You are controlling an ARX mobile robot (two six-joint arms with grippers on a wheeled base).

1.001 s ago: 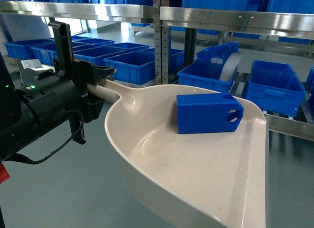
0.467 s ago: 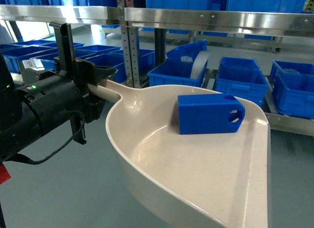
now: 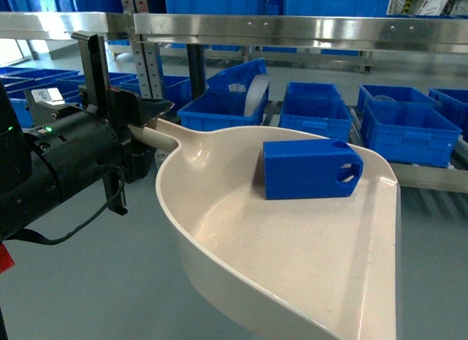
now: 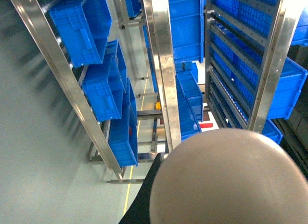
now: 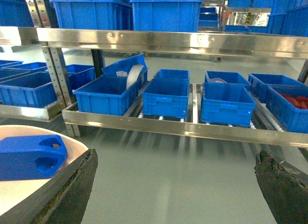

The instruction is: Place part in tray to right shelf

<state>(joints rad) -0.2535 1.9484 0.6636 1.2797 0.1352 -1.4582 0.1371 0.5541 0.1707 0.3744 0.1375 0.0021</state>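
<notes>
Transport step. Left gripper (image 3: pixel 142 117) clamped on tray (image 3: pixel 292 274) handle, frame left. Part (image 3: pixel 311 169) lies in tray, centre-right. Right gripper (image 5: pixel 175 185) spread, empty. Next likely: close on right shelf (image 3: pixel 292 29) across top, keep tray level.

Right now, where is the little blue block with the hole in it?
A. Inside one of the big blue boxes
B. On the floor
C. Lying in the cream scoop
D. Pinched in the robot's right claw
C. The part lies on its side inside the tray, which the left gripper holds by its handle, in front of the right shelf.
</notes>
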